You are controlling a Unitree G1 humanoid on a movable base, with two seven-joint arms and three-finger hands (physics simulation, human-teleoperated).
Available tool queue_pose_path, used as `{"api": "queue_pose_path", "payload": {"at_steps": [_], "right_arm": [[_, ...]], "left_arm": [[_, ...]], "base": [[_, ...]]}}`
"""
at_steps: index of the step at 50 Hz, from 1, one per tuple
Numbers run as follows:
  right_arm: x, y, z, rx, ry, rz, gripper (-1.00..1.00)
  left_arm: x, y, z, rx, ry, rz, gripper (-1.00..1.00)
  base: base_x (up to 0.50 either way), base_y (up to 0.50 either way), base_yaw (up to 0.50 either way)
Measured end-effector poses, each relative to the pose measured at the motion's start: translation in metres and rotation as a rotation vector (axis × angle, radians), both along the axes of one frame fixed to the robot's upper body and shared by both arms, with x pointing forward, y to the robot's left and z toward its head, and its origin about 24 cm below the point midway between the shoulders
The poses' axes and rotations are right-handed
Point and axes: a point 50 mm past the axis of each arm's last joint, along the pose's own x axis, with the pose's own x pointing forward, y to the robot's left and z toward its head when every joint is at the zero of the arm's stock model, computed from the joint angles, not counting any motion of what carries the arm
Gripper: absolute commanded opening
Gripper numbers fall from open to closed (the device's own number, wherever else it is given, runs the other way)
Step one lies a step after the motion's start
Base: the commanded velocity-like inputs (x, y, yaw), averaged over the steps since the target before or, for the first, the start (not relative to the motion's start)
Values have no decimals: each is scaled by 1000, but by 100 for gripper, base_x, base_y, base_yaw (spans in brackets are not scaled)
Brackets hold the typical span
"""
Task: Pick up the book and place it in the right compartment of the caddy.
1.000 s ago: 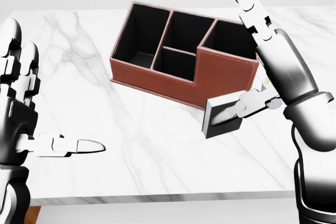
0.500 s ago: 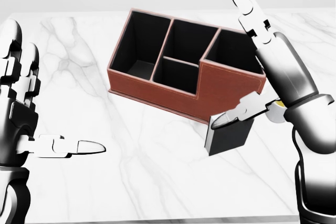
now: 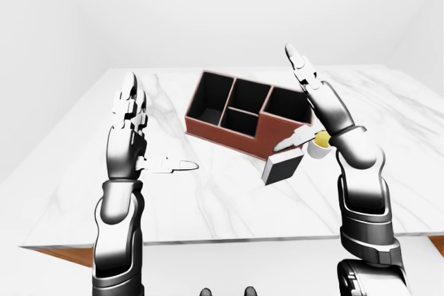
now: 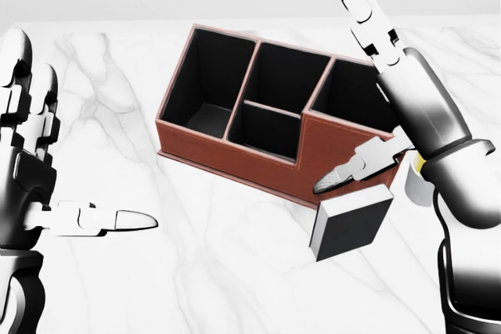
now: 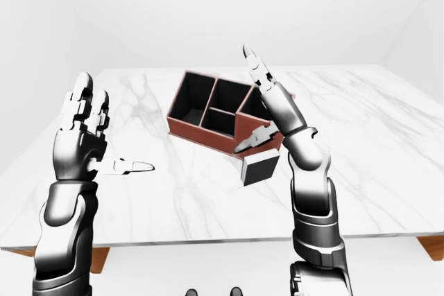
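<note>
The book (image 4: 351, 227), dark grey with a white edge, sits tilted on the marble table (image 4: 196, 271), at the lower right corner of the caddy. The caddy (image 4: 235, 154) is brown with black compartments; its right compartment (image 4: 356, 99) shows nothing inside. My right hand (image 4: 368, 91) is open, fingers pointing up over the right compartment. Its thumb (image 4: 352, 170) reaches left just above the book; I cannot tell whether it touches. My left hand (image 4: 70, 146) is open and empty at the view's left, far from both.
A small pale yellow thing (image 3: 320, 145) stands on the table behind my right wrist, beside the caddy's right end. The table's near edge (image 3: 208, 240) and a white room show in the eye views.
The head view has shifted, so the table's lower edge has left the picture. The book has dropped lower and now sits below my right thumb instead of overlapping it. My left hand is unchanged.
</note>
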Motion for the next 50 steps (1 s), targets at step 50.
{"api": "queue_pose_path", "payload": {"at_steps": [50], "right_arm": [[-5,-1,-5,-11,10,-4,100]], "left_arm": [[-3,2,-2,0,5,4,100]], "base": [[15,0,0]]}}
